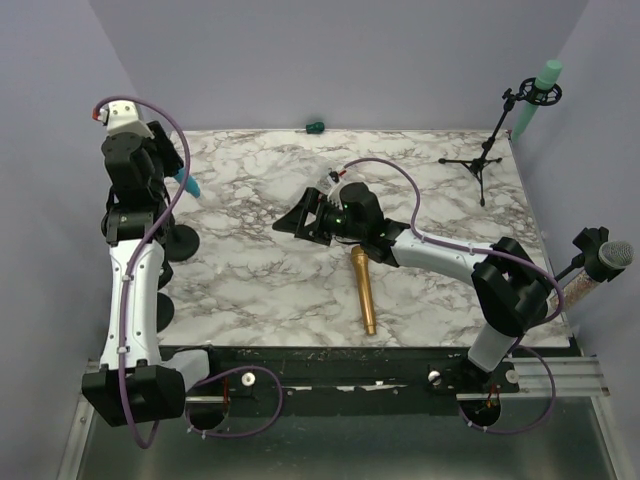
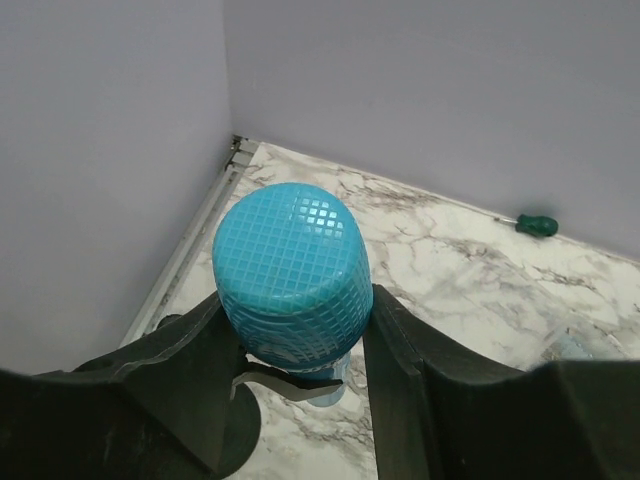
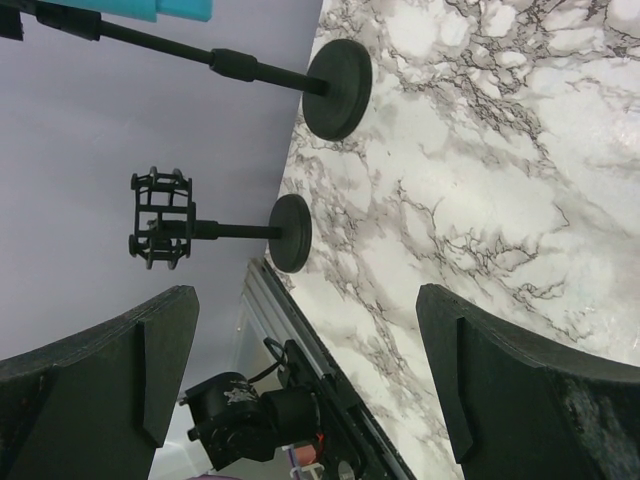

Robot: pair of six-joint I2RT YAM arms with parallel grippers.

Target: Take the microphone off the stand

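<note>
1. Grippers, two: left gripper (image 2: 298, 325) clamped on blue microphone (image 2: 292, 255); right gripper (image 3: 310, 350) fingers apart, empty.
2. Microphones, four: blue, grid-mesh domed head, in left-side stand (image 1: 180, 240); gold microphone (image 1: 362, 290) lying flat; mint microphone (image 1: 537, 92); grey microphone (image 1: 608, 255).
3. Screwdriver (image 1: 315, 126), one.

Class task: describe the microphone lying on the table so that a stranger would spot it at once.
On the marble table, look near its front edge, just right of centre. There the gold microphone lies flat. The blue microphone, mint microphone and grey microphone sit on stands; only this one lies loose, and only it is gold.
</note>
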